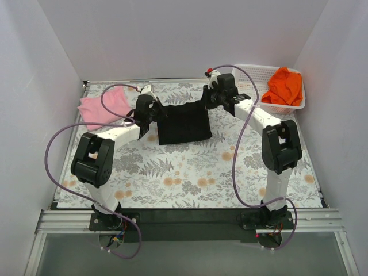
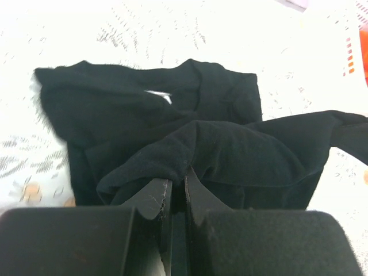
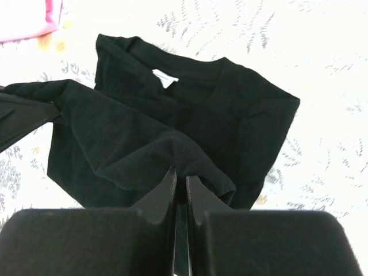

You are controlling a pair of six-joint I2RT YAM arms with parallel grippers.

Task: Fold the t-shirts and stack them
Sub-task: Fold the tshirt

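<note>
Left claw and right claw of mine pinch the raised edge of the black t-shirt on the table; it looks soft, light, floppy, so I'd grip its corners.

We find the top external camera fixed high above and behind the arm bases, facing down and toward the far wall, distant enough to take in the whole table. Each wrist camera sits just behind its own fingers, very near the cloth, looking down and toward the far side: one over the left gripper, the other over the right gripper. All three views share the black t-shirt. The right wrist and top views also share the pink t-shirt, at far left.
</note>
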